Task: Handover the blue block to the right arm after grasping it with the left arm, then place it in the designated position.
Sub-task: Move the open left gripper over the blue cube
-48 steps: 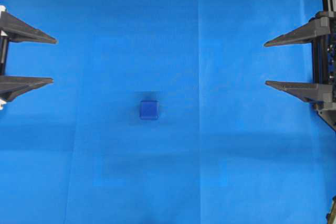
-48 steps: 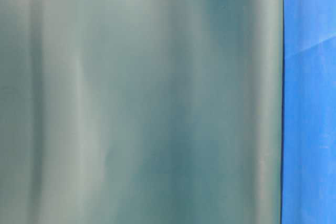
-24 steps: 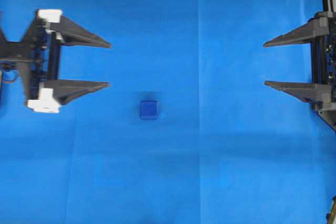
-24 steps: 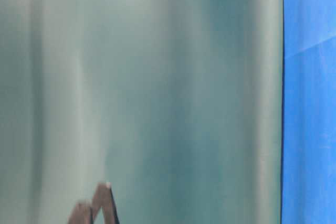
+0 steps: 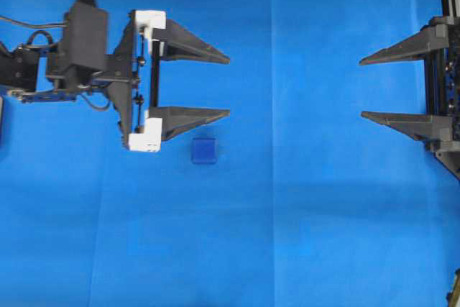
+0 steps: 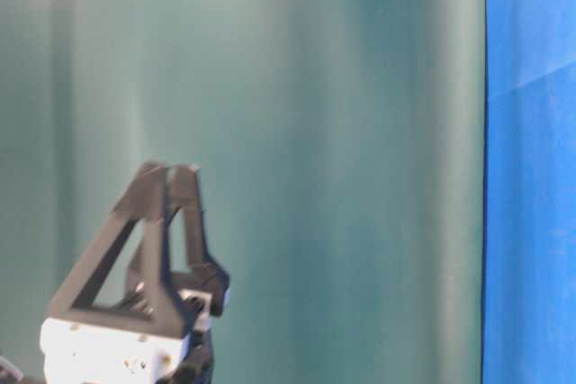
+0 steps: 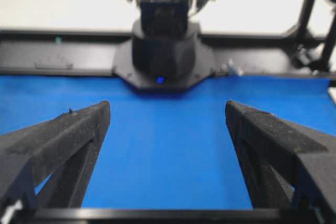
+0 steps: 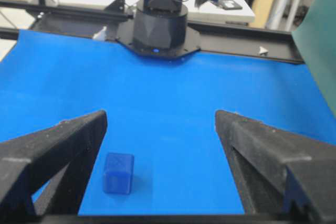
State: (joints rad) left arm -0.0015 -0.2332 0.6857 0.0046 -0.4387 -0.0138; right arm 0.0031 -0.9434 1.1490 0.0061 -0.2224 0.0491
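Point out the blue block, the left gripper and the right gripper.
blue block (image 5: 204, 151): overhead view, its top face.
left gripper (image 5: 228, 85): overhead view, gap between its fingertips.
right gripper (image 5: 362, 88): overhead view, gap between its fingertips.

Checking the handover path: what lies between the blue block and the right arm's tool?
Only bare blue cloth, seen from overhead, separates the blue block from the right tool.

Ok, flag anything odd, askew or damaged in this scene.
Nothing stands out. The blue block sits intact on the blue cloth, just outside the open left gripper; the right gripper is open, apart.
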